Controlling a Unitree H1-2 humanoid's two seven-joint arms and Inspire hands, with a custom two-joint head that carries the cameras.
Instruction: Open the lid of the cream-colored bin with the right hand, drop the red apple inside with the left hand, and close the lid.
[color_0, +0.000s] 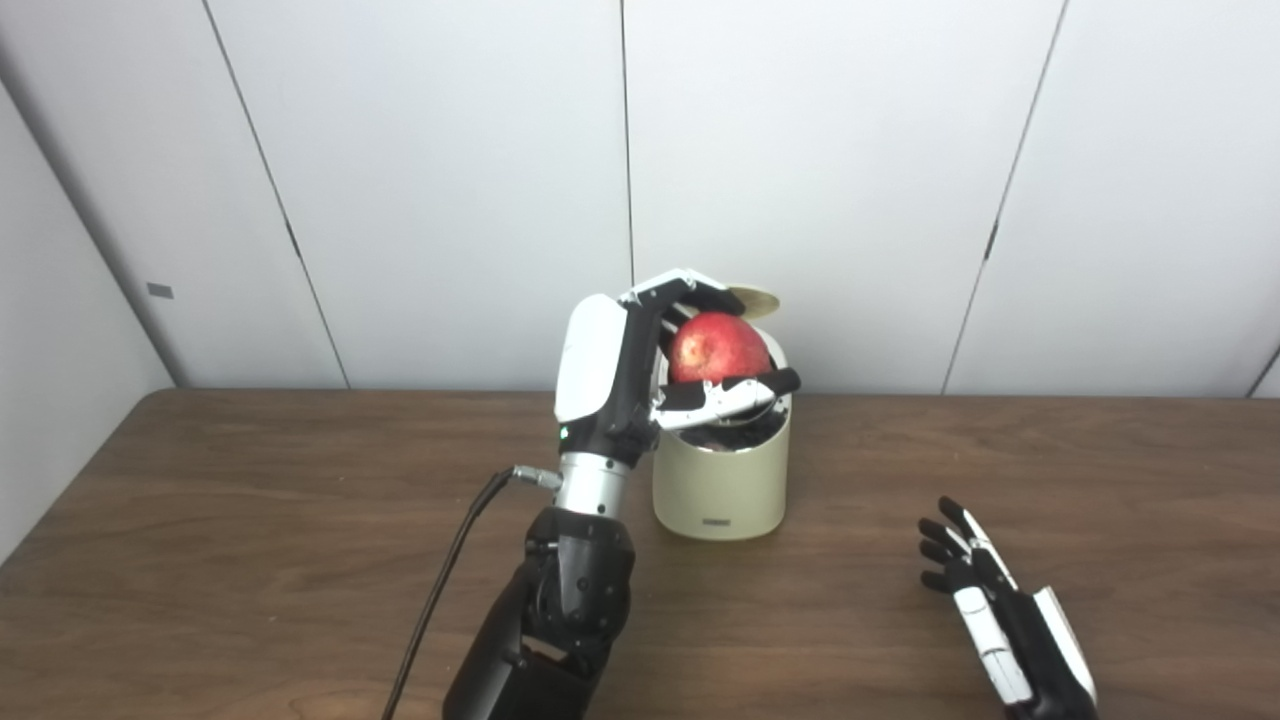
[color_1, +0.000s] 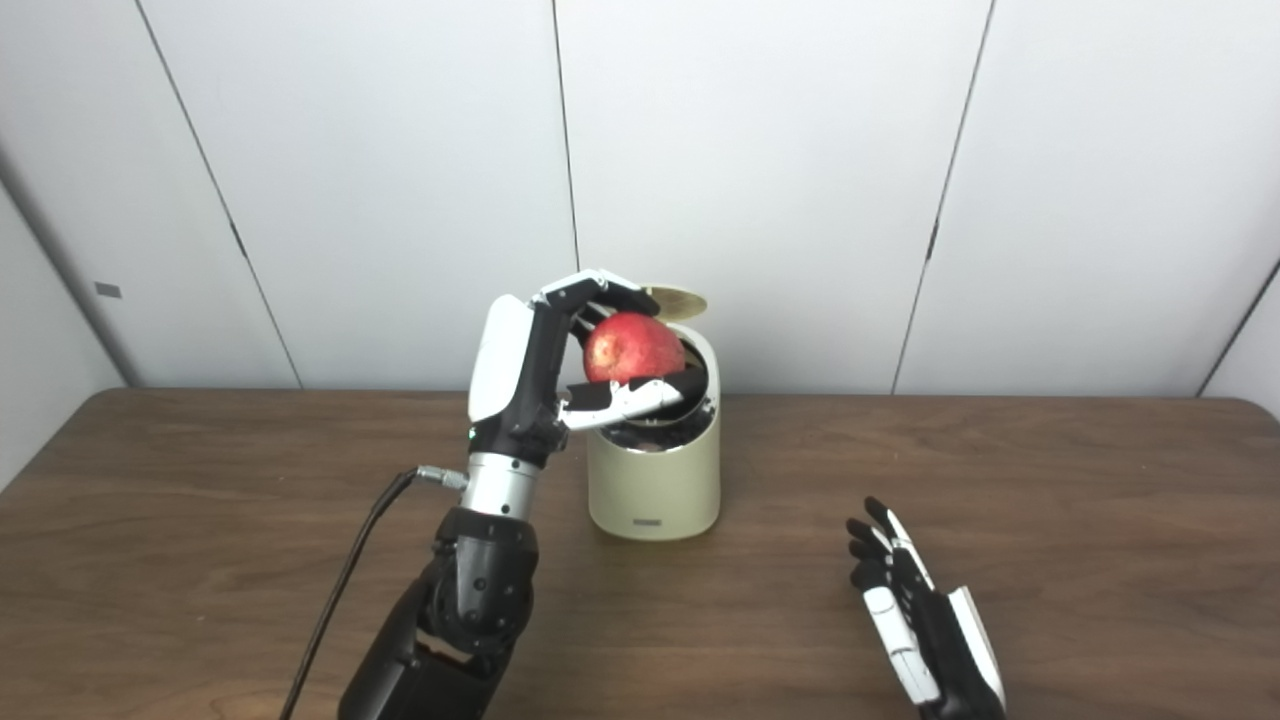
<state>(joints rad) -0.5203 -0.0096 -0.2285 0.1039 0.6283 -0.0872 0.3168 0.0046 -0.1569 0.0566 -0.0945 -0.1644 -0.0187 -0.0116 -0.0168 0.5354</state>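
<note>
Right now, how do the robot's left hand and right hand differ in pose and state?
The left hand is raised over the open cream-colored bin, while the right hand sits low near the brown wooden table, well to the bin's right. The left hand is shut on the red apple; the right hand holds nothing, fingers apart. Both are black-and-white hands.

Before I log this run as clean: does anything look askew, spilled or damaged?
Nothing stands out. The cream bin stands upright, lid raised; the left hand holds the red apple over its opening. The right hand rests open beside it.
</note>
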